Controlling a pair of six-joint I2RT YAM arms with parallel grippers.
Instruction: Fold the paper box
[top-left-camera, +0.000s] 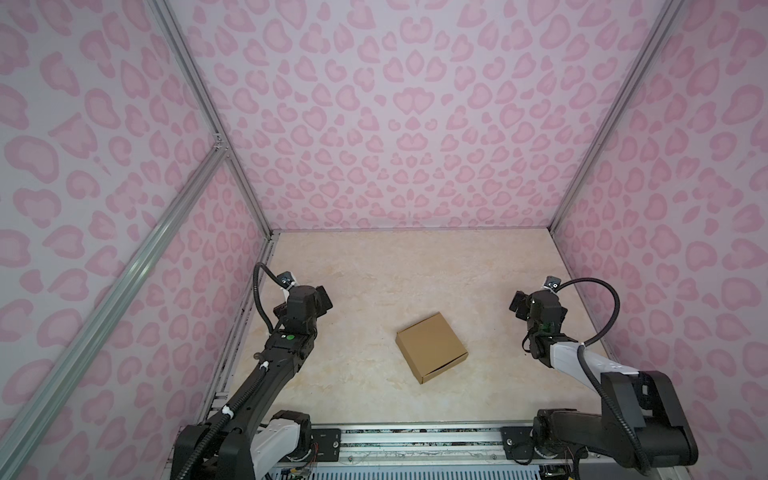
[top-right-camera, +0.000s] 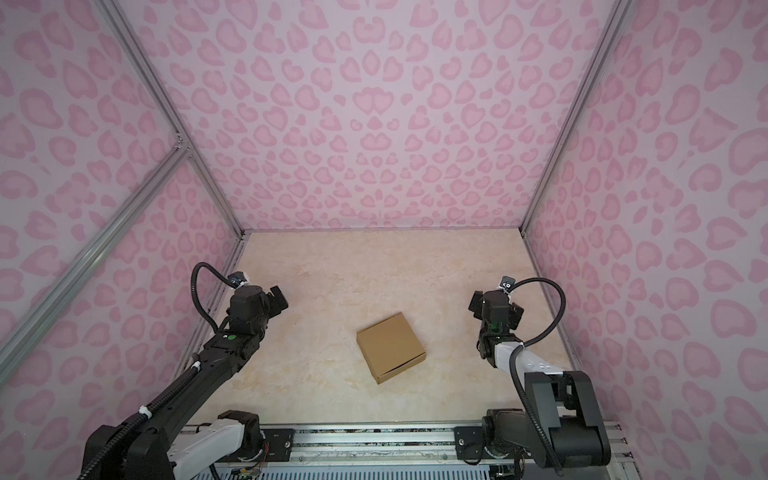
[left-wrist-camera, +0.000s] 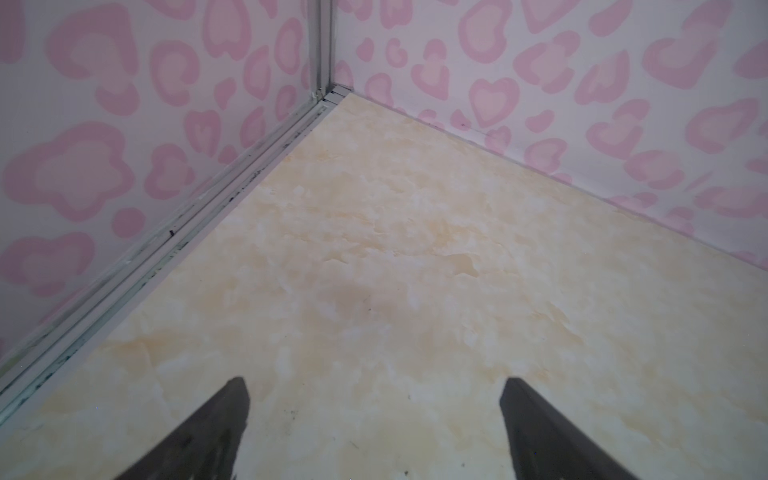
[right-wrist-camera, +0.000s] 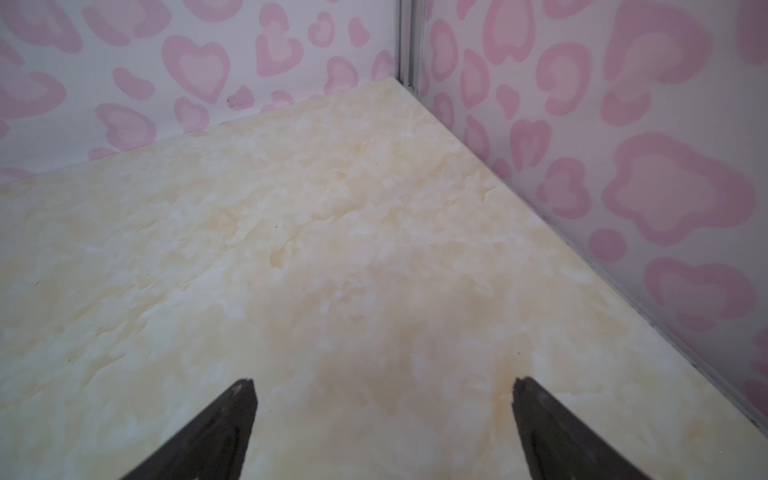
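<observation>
Brown square cardboard box (top-left-camera: 432, 348) is lying toward the front edge of the beige tabletop (top-left-camera: 374, 270), nearer right gripper (right-wrist-camera: 382, 384) than left gripper (left-wrist-camera: 374, 386), both gaping empty

We see a plain brown kraft cardboard box (top-left-camera: 431, 347) with no print. The glossy tabletop (top-left-camera: 374, 266) is cream with cloudy yellowish marbling. Pale lilac walls (top-left-camera: 395, 124) carry pink heart-like blotches with lighter centres. The metal frame bars (top-left-camera: 198, 83) are silver. The left arm (top-left-camera: 286, 353) is black with a green dot (top-left-camera: 291, 337); the right arm (top-left-camera: 544, 316) is black and white.
</observation>
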